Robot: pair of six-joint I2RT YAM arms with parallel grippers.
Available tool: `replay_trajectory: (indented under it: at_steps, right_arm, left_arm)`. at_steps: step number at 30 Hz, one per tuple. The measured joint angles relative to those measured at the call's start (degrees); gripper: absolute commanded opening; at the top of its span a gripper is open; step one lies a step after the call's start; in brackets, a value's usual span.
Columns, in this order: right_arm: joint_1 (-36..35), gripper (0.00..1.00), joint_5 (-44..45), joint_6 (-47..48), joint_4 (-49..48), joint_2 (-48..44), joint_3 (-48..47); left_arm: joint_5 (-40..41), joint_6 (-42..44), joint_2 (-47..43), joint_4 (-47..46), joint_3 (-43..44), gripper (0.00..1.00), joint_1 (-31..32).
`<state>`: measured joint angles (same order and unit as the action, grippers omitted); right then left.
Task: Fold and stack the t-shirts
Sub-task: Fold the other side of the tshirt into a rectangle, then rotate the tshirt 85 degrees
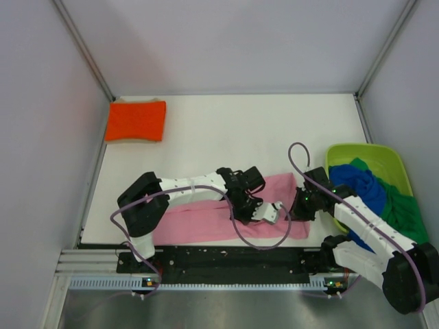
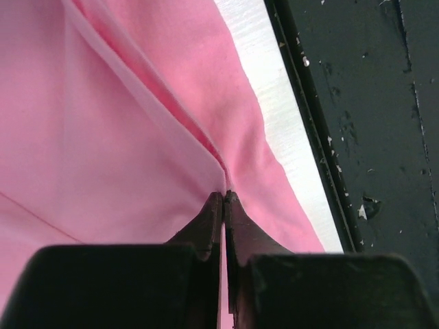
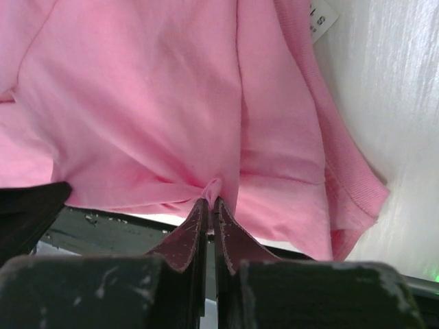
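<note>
The left gripper [image 2: 224, 195] and the right gripper [image 3: 209, 200] are pinching the pink t-shirt [image 1: 199, 223] with jaws fully closed, probably for lifting it evenly into a fold.

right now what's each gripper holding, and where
Pink t-shirt: left gripper pinches a crease near its edge, right gripper a bunched bit of its edge.

The white table [image 1: 226, 130] bears a pink t-shirt [image 1: 199, 223] at the fingers [image 2: 206, 229], an orange-red t-shirt [image 1: 136, 121] far beyond-left, and a lime-green tub [image 1: 343, 147] just right.
</note>
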<state>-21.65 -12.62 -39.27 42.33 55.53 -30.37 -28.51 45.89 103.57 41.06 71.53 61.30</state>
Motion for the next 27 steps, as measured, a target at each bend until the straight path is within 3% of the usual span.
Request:
replay_trajectory:
  at_steps: [2, 4, 6, 7, 10, 12, 14, 18, 19, 22, 27]
  right_arm:
    - [-0.17, 0.0, -1.22, -0.42, 0.52, 0.0, 0.04]
    - [-0.74, 0.08, -2.1, -0.83, 0.44, 0.07, 0.52]
    - [-1.49, 0.37, -2.69, -1.27, 0.59, 0.52, 1.09]
    - [-1.64, 0.48, -2.8, -1.7, 0.74, 0.79, 1.2]
    - [-1.88, 0.59, -2.34, -1.97, 2.49, 0.63, 0.94]
    - [-1.95, 0.61, 0.0, -1.44, 6.29, 0.46, -1.62]
    - [-1.95, 0.52, 3.28, -0.72, 9.07, 0.46, -6.91]
    - [-1.95, 0.06, 8.13, 1.51, 6.62, 2.89, -17.33]
    - [-1.95, 0.0, 8.7, 2.1, 5.27, 4.2, -18.32]
    - [-1.95, 0.0, 11.17, 3.54, 1.05, 11.08, -19.02]
    - [-1.77, 0.0, 14.51, 5.53, -3.91, 27.21, -19.43]
  left_arm:
    - [-0.24, 0.57, -0.11, 0.42, 0.0, 0.0, -0.57]
    - [-0.46, 0.83, -0.07, 0.85, -0.02, 0.03, -1.01]
    - [-0.7, 1.05, 0.0, 1.11, -0.02, 0.17, -1.11]
    - [-0.85, 1.27, 0.09, 1.2, -0.02, 0.3, -1.11]
    - [-1.66, 2.08, 0.22, 2.23, -0.02, 0.52, -1.11]
    - [-2.6, 2.56, 0.22, 3.63, 0.07, 0.55, -1.11]
    - [-3.58, 3.13, 0.2, 5.35, 0.35, 0.56, -1.14]
    - [-5.38, 4.61, -1.09, 8.98, 2.23, 0.47, -2.29]
    - [-5.53, 4.81, -1.79, 9.49, 2.49, 0.45, -2.95]
    - [-5.53, 5.01, -4.59, 10.34, 2.89, 0.44, -7.23]
    - [-3.28, 2.49, -6.93, 9.81, 2.25, 0.44, -19.56]
